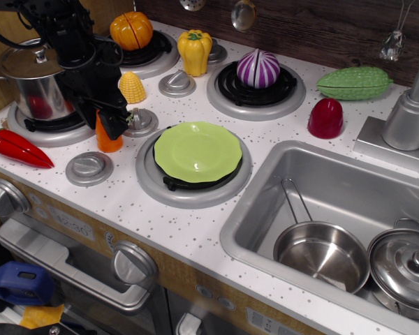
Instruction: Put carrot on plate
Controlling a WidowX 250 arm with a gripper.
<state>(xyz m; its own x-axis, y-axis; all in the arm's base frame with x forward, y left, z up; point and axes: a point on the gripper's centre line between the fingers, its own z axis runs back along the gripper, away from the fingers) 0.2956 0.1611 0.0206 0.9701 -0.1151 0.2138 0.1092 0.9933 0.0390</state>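
The orange carrot point(107, 142) stands upright on the white counter, left of the front burner. Only its lower part shows; its top is hidden by my black gripper point(106, 121). The gripper has come down over the carrot, with one finger point(116, 125) at the carrot's right side and the other at its left side. The jaws look open around the carrot, which still rests on the counter. The light-green plate point(197, 151) lies empty on the front burner, just right of the carrot.
A steel pot point(29, 78) sits behind-left of the gripper. A red chili point(17, 148) lies at the left and a toy corn point(132, 88) stands behind. Grey knobs point(89, 168) are beside the carrot. A pumpkin point(131, 30), yellow pepper point(194, 51) and purple onion point(258, 68) are at the back. The sink point(265, 183) is at the right.
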